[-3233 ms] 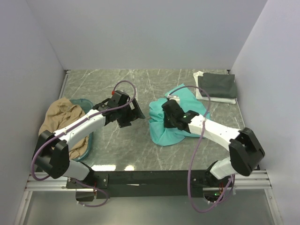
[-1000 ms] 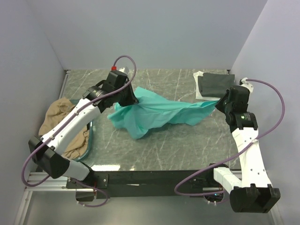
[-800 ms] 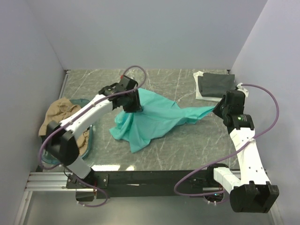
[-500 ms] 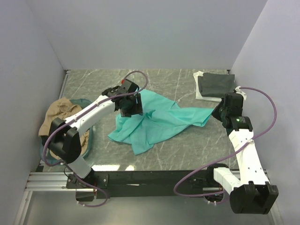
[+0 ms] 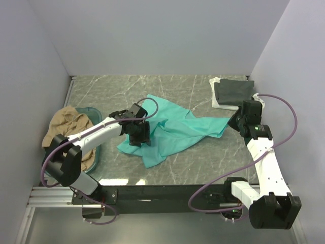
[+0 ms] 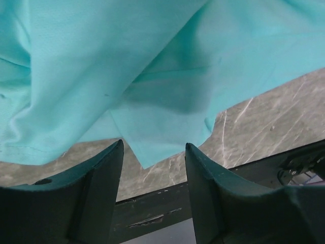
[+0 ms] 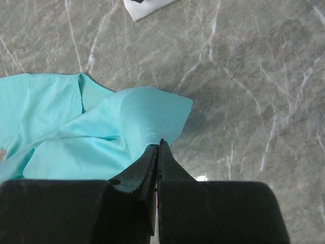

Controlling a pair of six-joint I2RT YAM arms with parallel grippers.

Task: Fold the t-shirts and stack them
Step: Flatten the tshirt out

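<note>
The right gripper (image 7: 158, 146) enters from the bottom edge, its two dark fingers pressed flat together with no gap between them; their tips pinch a raised fold of the teal t-shirt (image 7: 76, 137) at its right-hand end; beyond the pinch the cloth forms a rounded flap, then spreads to the left in soft overlapping layers, running out of the left edge; the grey marble table (image 7: 254, 81), veined in white, fills the right and upper parts of the view; at the top edge a corner of white cloth (image 7: 150, 7) rests on the table, well apart from the teal one; it is possibly folded, though too little shows to be sure.
</note>
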